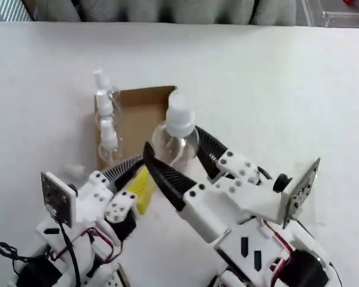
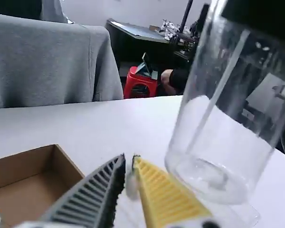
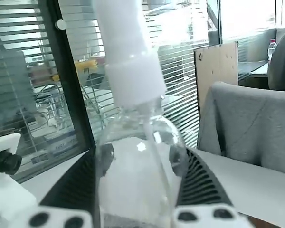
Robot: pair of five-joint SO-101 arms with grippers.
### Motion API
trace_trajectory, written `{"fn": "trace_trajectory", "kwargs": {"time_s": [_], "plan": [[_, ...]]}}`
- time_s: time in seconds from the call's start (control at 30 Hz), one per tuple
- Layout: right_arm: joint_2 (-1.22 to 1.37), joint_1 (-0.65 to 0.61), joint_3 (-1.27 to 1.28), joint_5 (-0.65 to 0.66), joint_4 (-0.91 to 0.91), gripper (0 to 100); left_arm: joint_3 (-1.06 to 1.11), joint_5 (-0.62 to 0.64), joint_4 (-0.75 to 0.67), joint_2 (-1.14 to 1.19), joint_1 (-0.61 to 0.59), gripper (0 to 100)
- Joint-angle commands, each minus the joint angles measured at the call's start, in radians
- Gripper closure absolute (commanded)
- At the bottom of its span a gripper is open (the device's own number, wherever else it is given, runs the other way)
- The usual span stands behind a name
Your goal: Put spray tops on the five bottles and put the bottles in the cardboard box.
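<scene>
A clear bottle with a white spray top hangs upright over the near right side of the open cardboard box. My right gripper is shut on its body, with one black finger on each side. The right wrist view has the same bottle and spray top close up, with my right gripper around it. My left gripper, one finger grey and one yellow, is shut just beside the bottle's base. In the left wrist view my left gripper sits next to the bottle.
Three small bottles with spray tops line the left side of the box. The box's brown floor lies beyond my left gripper. White table stretches to the right and far side. Both arm bases crowd the near edge.
</scene>
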Motion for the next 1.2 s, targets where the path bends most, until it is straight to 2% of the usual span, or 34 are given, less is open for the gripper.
{"fn": "trace_trajectory", "kwargs": {"time_s": [0.0, 0.17, 0.27, 0.4, 0.53, 0.67, 0.83, 0.97, 1.17], "plan": [[-0.001, -0.021, -0.032, -0.009, 0.013, 98.4, -0.005, 0.052, -0.046, -0.010, -0.025, 96], [0.001, -0.021, -0.031, -0.009, -0.050, 98.4, -0.014, 0.054, -0.003, -0.010, -0.019, 96], [0.001, -0.021, 0.006, -0.008, -0.159, 98.4, -0.014, 0.049, 0.037, -0.010, -0.012, 96], [0.033, -0.021, 0.098, -0.008, -0.337, 98.4, -0.055, 0.044, 0.107, -0.010, 0.058, 96], [0.139, -0.024, 0.118, -0.008, -0.406, 98.4, -0.103, -0.034, 0.184, -0.010, 0.154, 96], [0.185, -0.030, 0.117, -0.014, -0.407, 98.4, -0.101, -0.083, 0.190, -0.010, 0.166, 96], [0.177, -0.124, 0.138, -0.014, -0.374, 98.4, -0.101, -0.089, 0.152, -0.010, 0.173, 96], [0.140, -0.122, 0.143, -0.011, -0.367, 98.4, -0.100, -0.089, 0.149, -0.010, 0.173, 96], [0.064, -0.101, 0.146, -0.009, -0.255, 98.4, -0.100, -0.089, 0.147, -0.010, 0.165, 96]]}}
